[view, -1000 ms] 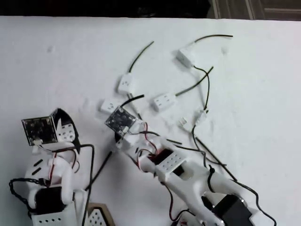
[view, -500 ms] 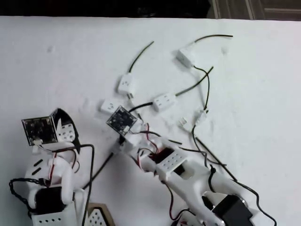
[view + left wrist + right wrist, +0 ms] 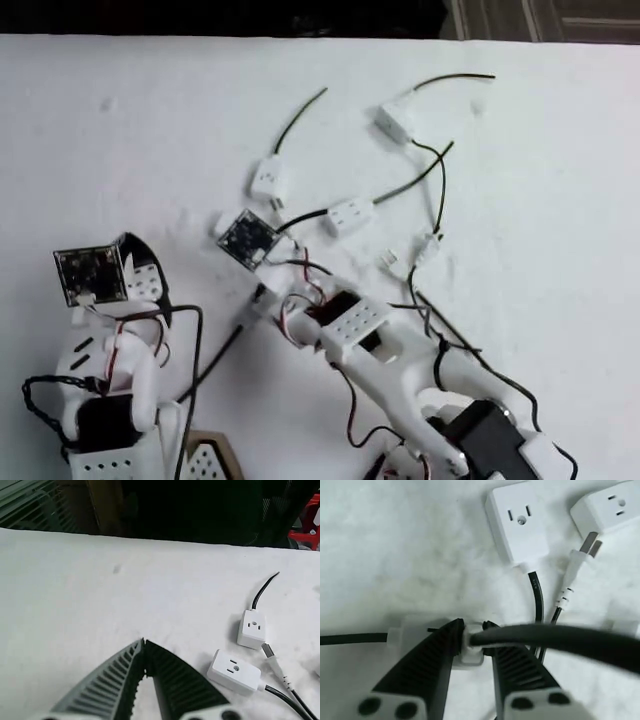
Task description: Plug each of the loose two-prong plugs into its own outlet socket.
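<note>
The right gripper (image 3: 473, 630) is clamped on a white plug (image 3: 469, 655) just short of the outlet socket (image 3: 517, 527), presumably to align prongs with slots; the left gripper (image 3: 144, 647), fingers together and empty, sits apart from that socket, probably leaving the approach free.

A loose plug (image 3: 274, 661) lies just beside one socket (image 3: 251, 628), near another socket (image 3: 233, 668).
</note>
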